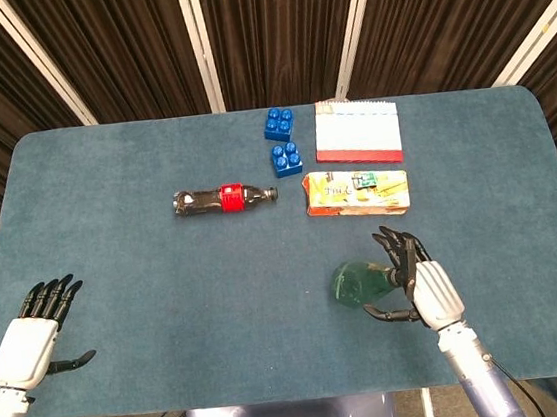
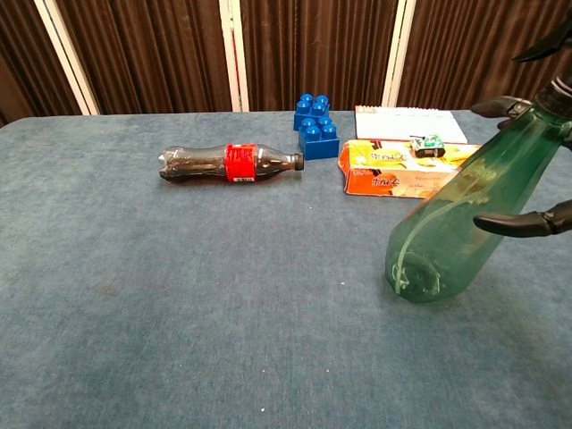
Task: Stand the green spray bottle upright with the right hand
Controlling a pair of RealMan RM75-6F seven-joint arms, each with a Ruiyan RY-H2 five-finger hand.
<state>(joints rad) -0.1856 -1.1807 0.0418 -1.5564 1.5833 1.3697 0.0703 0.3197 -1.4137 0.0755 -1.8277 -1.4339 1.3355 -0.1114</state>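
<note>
Overhead, the green spray bottle [image 1: 361, 284] sat on the near right part of the table [image 1: 146, 284], its wide base toward the robot's left and its neck running right into the right hand [image 1: 420, 288], whose dark fingers [image 1: 396, 247] curled about the upper part of the bottle — a hold, as far as that view showed. The left hand [image 1: 32, 337] lay well apart at the near left corner, fingers spread and holding nothing, so the right hand was plainly the nearer. From above the bottle's tilt was hard to judge, and its sprayer head was hidden under the hand. In the chest view the lean was clear: the green spray bottle [image 2: 465, 214] rested on the edge of its base on the cloth, with its long axis slanting up and to the right, not yet upright. Only black fingertips [image 2: 518, 223] of the right hand showed, one across the body and others near the neck; the palm was cut off by the frame — so how firm the hold was could not be told.
</note>
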